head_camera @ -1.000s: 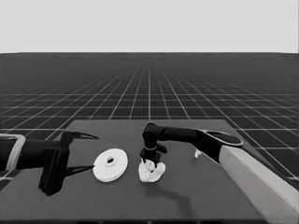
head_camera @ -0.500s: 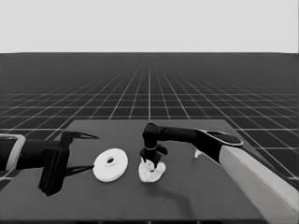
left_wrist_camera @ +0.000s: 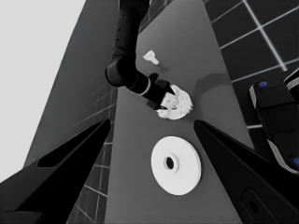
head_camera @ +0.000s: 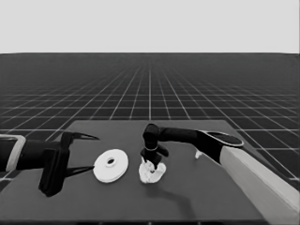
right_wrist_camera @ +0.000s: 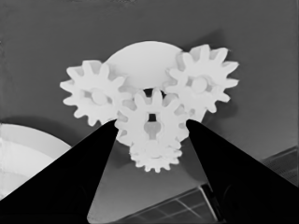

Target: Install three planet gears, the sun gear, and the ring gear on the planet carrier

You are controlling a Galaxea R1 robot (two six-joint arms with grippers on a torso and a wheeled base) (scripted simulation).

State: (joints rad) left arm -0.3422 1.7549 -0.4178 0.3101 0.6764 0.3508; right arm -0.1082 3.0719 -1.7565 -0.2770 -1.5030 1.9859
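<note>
While the left claw (head_camera: pixel 77 152) is waiting wide open, the right claw (right_wrist_camera: pixel 152 133) is gripping the centre gear (right_wrist_camera: pixel 150 125), with the smaller round part (right_wrist_camera: pixel 140 60) lying directly beneath it.

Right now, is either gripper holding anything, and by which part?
The right gripper holds the middle gear, fingers on opposite sides of its toothed rim, over the smaller round part. The left gripper waits at the table's left end, open, holding nothing.

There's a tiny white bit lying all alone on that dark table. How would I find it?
Start at the right arm reaching in from the right. Just in front of its black forearm, toward the table's far right, lies the thin white piece. Unlike the larger round part and the gears, it is a small sliver with nothing touching it.
</note>
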